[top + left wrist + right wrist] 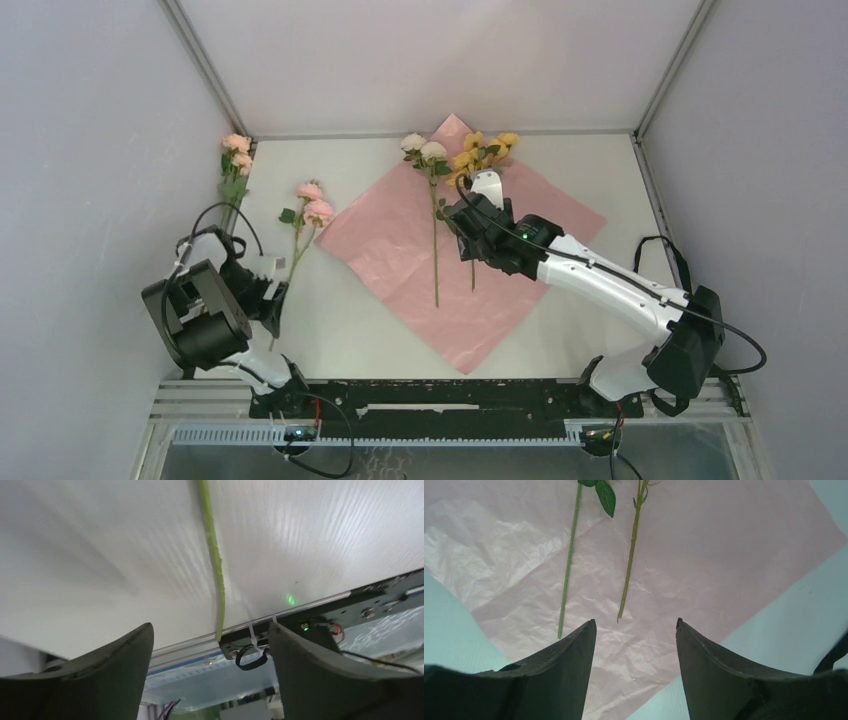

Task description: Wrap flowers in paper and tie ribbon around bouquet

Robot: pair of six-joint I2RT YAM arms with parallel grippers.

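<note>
The left arm sits folded back on itself at the near left of the table point(340, 330), its wrist turned low towards the table's front edge. The left gripper point(211, 626) has its jaws spread wide and holds nothing. A pink flower point(312, 200) lies on the bare table, and the lower end of its thin green stem point(216, 565) runs down between the two fingers without touching either. The right arm stretches from the near right corner across to the middle, and the right gripper point(635, 624) hangs over the paper point(520, 290) with its jaws also apart and empty. The pinkish, crinkled sheet lies flat as a diamond in the middle of the table. On it lie a white flower point(425, 150) and a yellow flower point(485, 150), side by side but apart, blooms at the far corner. Their stem ends lie just ahead of the right fingers. A second pink flower point(237, 150) lies off the paper by the far left wall.
</note>
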